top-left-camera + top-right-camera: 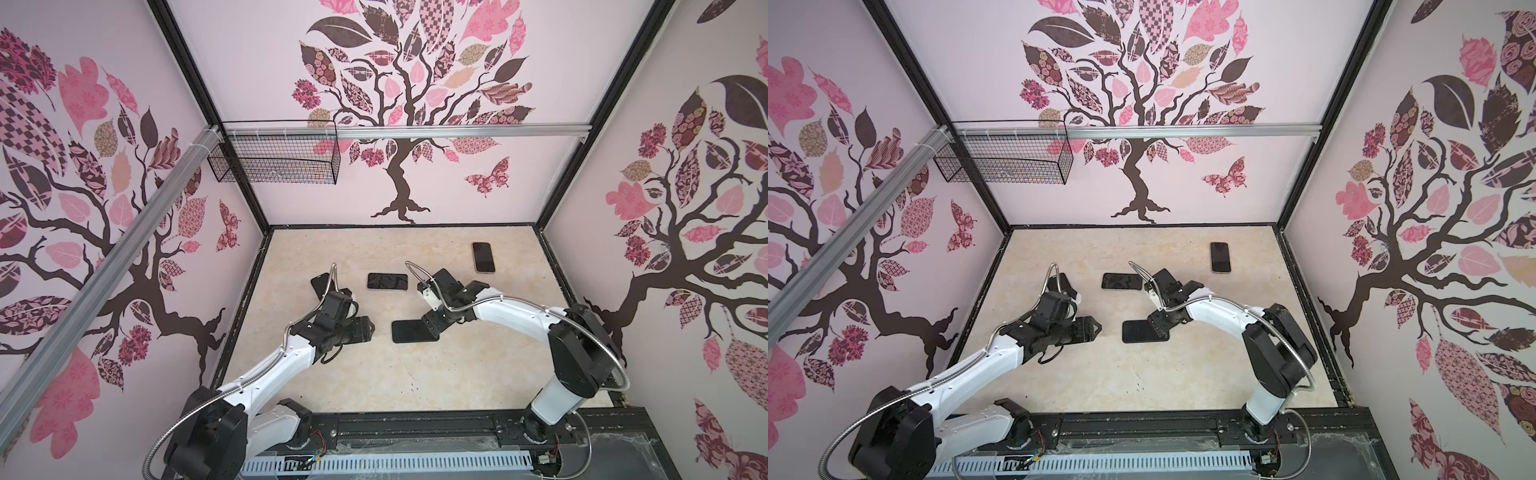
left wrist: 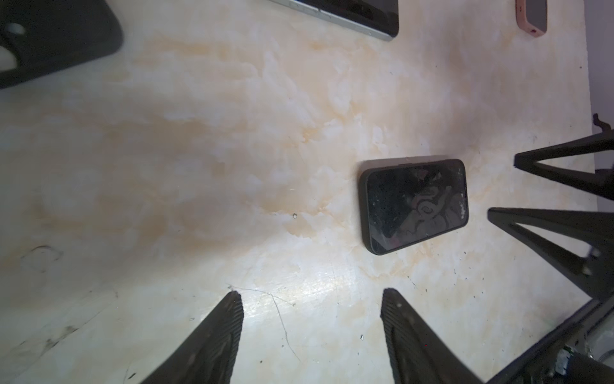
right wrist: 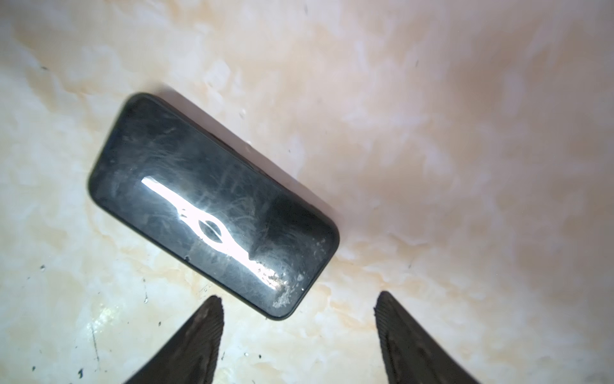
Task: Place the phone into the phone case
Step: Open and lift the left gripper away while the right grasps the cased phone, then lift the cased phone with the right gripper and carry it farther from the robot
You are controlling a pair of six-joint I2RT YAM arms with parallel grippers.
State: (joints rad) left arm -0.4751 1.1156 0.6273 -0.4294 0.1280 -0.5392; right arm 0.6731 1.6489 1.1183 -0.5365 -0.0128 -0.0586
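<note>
left gripper [image 2: 312,309] and right gripper [image 3: 299,306]: jaws spread, holding nothing, ribbed black fingertips [image 2: 226,332]. the phone [image 1: 409,331] lies flat, glossy scratched screen up, between the grippers on the cream marbled table [image 1: 478,365], long axis left-right in both top views, apart from a matte black round-cornered phone case [image 2: 362,206].

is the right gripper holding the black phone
No, the right gripper is open, and the black phone lies flat on the table.
</note>
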